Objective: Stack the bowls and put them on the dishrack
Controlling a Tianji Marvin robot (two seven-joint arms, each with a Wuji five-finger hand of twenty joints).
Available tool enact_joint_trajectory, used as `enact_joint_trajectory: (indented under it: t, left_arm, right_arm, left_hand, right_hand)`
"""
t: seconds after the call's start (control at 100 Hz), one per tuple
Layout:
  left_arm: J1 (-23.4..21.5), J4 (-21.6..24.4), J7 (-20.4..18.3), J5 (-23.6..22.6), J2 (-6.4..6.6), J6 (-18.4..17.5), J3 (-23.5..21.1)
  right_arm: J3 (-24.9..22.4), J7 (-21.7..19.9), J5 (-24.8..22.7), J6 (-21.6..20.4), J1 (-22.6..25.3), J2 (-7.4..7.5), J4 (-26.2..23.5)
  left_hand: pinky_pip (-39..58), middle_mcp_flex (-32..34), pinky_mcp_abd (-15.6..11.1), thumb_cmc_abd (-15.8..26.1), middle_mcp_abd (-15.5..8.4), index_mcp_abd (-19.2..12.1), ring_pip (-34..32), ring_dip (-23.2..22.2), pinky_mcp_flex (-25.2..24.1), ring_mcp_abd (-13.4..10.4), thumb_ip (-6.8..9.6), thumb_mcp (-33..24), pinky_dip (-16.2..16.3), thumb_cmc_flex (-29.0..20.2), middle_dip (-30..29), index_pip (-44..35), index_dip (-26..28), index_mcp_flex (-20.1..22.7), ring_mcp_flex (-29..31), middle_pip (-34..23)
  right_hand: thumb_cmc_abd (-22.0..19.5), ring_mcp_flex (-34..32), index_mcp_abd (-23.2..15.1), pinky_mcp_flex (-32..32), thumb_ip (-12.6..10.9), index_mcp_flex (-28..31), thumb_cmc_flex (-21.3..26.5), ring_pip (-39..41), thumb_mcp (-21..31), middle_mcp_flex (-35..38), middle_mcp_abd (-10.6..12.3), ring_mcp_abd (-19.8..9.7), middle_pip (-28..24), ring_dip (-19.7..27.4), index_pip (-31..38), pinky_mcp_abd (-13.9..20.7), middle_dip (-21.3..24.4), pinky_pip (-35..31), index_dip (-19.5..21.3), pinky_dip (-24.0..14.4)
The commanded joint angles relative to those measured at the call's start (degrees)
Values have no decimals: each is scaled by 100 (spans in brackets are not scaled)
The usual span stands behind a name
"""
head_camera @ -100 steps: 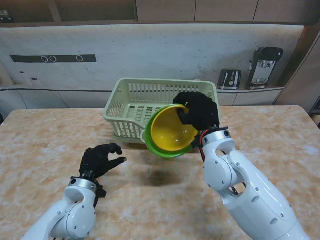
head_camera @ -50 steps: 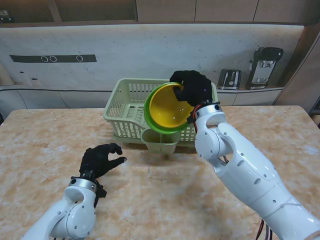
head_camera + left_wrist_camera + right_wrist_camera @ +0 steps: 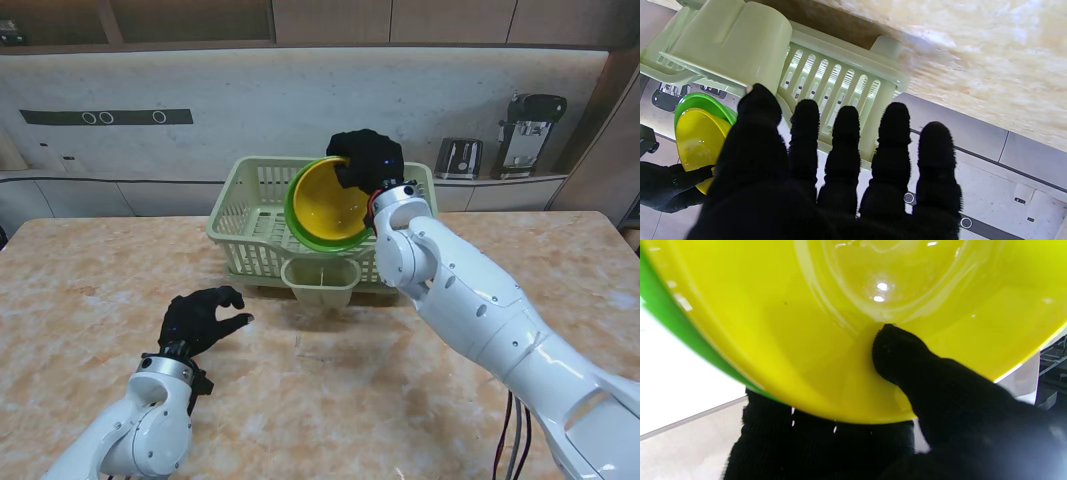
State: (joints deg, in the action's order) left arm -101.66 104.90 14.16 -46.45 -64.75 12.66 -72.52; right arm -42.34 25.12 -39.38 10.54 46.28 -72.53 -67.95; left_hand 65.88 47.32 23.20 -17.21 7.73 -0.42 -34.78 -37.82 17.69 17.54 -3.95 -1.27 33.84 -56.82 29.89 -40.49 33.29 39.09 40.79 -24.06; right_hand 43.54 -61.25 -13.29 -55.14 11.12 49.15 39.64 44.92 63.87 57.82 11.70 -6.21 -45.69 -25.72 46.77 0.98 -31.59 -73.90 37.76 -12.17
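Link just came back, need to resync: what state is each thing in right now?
yellow bowl: nested in green bowl, tilted, held.
green bowl: outer, held over the rack.
dishrack: on table, upright, no bowls set in it.
right hand: shut on bowls.
left hand: open, holding nothing.

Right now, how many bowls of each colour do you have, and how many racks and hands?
Yellow bowl: 1, nested inside the green one
Green bowl: 1
Dishrack: 1
Robot hands: 2, right hand gripping the bowls, left hand holding nothing
Total: 5
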Motion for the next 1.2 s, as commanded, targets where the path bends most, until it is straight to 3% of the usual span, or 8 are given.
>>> enact_joint_trajectory:
  t: [0.0, 0.27, 0.57, 0.81, 0.83, 0.86, 1.19]
  left_arm:
    - [-30, 39, -59, 10, -24, 6, -9]
    - [-60, 58, -50, 55, -31, -1, -50]
    - [-83, 69, -34, 97, -39, -12, -78]
    - [-78, 65, -55, 119, -37, -35, -80]
    - [-78, 64, -60, 124, -36, -41, -82]
    - [-74, 60, -71, 133, -34, -54, -84]
    - [-34, 15, -88, 172, -34, -85, -42]
  right_arm:
    - [15, -30, 5, 65, -115, -117, 38]
    - [432, 130, 132, 209, -629, -344, 821]
    - [904, 340, 479, 250, -1155, -734, 1893]
    - [1276, 478, 676, 55, -1467, -1034, 2726]
    - [1303, 484, 691, 36, -1484, -1057, 2783]
    - [1339, 493, 711, 9, -1507, -1088, 2860]
    - [1760, 556, 738, -212, -1753, -1347, 3564]
  left_hand:
    - [134, 53, -88, -76, -95, -116, -72, -75, -5, -45, 154, 20, 92, -59, 102, -76, -29, -69, 92, -94]
    - [130, 55, -78, -60, -87, -106, -75, -76, -11, -35, 153, 23, 91, -47, 103, -70, -31, -65, 89, -94]
    - [135, 61, -76, -61, -89, -105, -75, -76, -11, -29, 154, 25, 94, -51, 102, -62, -32, -65, 90, -92]
    - [131, 68, -77, -61, -83, -107, -76, -77, -18, -30, 154, 29, 93, -45, 102, -57, -30, -54, 92, -91]
    - [131, 66, -77, -55, -84, -107, -77, -77, -17, -33, 154, 28, 93, -43, 102, -56, -31, -55, 95, -90]
    - [131, 62, -77, -57, -81, -108, -75, -77, -16, -34, 154, 28, 93, -45, 101, -56, -30, -53, 91, -88]
    - [133, 64, -79, -42, -86, -104, -75, -76, -16, -38, 154, 33, 95, -35, 102, -46, -28, -55, 94, -85]
  right_hand:
    - [-1008, -227, -1008, -88, -272, 868, 891, 178, 482, -20, 390, -453, 60, -138, 956, 422, 123, 36, 338, 81]
    - [-1099, -132, -974, 31, -262, 784, 897, 107, 429, -84, 384, -463, 81, -69, 870, 399, 284, 161, 222, 194]
    - [-1134, -59, -963, 161, -278, 752, 899, 120, 427, -102, 365, -463, 62, -32, 852, 311, 416, 175, 119, 486]
    - [-1171, 28, -965, 351, -279, 714, 913, 94, 428, -142, 372, -469, 52, 6, 835, 210, 496, 186, 39, 761]
    - [-1162, 49, -955, 377, -259, 706, 918, 105, 443, -161, 374, -463, 16, 3, 850, 197, 553, 57, -45, 1080]
    - [-1158, 70, -947, 404, -254, 694, 919, 98, 443, -177, 375, -459, 14, 7, 852, 183, 573, 23, -72, 1179]
    - [-1175, 310, -848, 694, -210, 522, 946, -24, 367, -381, 351, -421, 83, 58, 721, 138, 658, 97, -188, 1315]
